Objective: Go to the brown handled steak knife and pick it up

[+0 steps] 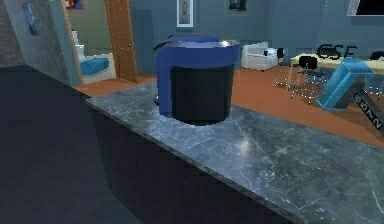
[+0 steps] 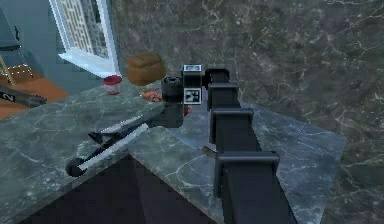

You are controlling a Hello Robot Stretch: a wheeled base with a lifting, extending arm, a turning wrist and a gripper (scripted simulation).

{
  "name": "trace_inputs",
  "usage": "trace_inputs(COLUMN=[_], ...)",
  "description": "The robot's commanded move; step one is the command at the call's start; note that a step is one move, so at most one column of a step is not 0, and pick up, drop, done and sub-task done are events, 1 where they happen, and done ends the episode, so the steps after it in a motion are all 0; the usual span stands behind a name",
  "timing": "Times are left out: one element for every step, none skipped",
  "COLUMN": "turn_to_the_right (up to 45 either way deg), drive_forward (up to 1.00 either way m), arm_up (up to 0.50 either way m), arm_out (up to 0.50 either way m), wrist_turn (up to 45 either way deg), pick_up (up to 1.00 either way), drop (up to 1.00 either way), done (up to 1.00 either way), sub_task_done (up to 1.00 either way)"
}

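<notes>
forward view, counter (image 1: 270, 150): marble top; its near edge runs slantwise from the left middle down to the bottom right, with a dark cabinet front (image 1: 150, 175) below it.
forward view, pot (image 1: 198, 80): one, blue with a dark front; it stands on the counter near the far edge.
forward view, open room: orange-brown floor (image 1: 265, 88) lies beyond the counter, bare in the middle and crowded toward the right.
forward view, doorway (image 1: 92, 45): one, wood-framed, at the upper left, with a blue thing (image 1: 97, 66) inside it.
forward view, wall pictures: at least three.
forward view, furniture: one white box-like piece (image 1: 258, 55), thin-legged chairs (image 1: 300, 75) whose number I cannot tell, and one blue slanted piece (image 1: 345, 85) at the right.
arm side view, counter (image 2: 50, 125): the same marble; it meets a marbled wall (image 2: 300, 50) behind, and its near edge passes under the fingertips, dark beneath.
arm side view, arm (image 2: 250, 170): one dark bar that rises from the bottom over the counter, with two white squares (image 2: 192, 82) at its end.
arm side view, gripper (image 2: 82, 150): it points left and downward, low over the counter near the edge. Only bare marble lies behind its far end, so it holds nothing. Whether the claw is spread or pressed together I cannot tell.
arm side view, knife: I cannot tell where it lies. One thin pale sliver (image 2: 207, 150) lies on the counter against the arm's left side, too small to name.
arm side view, other things: one window (image 2: 85, 35), one brown lump (image 2: 145, 67), one small red thing (image 2: 113, 80), and some red bits (image 2: 152, 97) just beside the gripper's body.
arm side view, open room: orange floor (image 2: 45, 97) lies past the counter's left end.
</notes>
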Motion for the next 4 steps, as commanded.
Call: trace_inputs(turn_to_the_right=[0.0, 0.0, 0.0, 0.0], drive_forward=[0.00, 0.00, 0.00, 0.00], arm_up=[0.00, 0.00, 0.00, -0.14], arm_out=[0.00, 0.00, 0.00, 0.00], wrist_turn=[45.0, 45.0, 45.0, 0.0], pick_up=[0.00, 0.00, 0.00, 0.00], drop=[0.00, 0.00, 0.00, 0.00], done=[0.00, 0.00, 0.00, 0.00], sub_task_done=[0.00, 0.00, 0.00, 0.00])
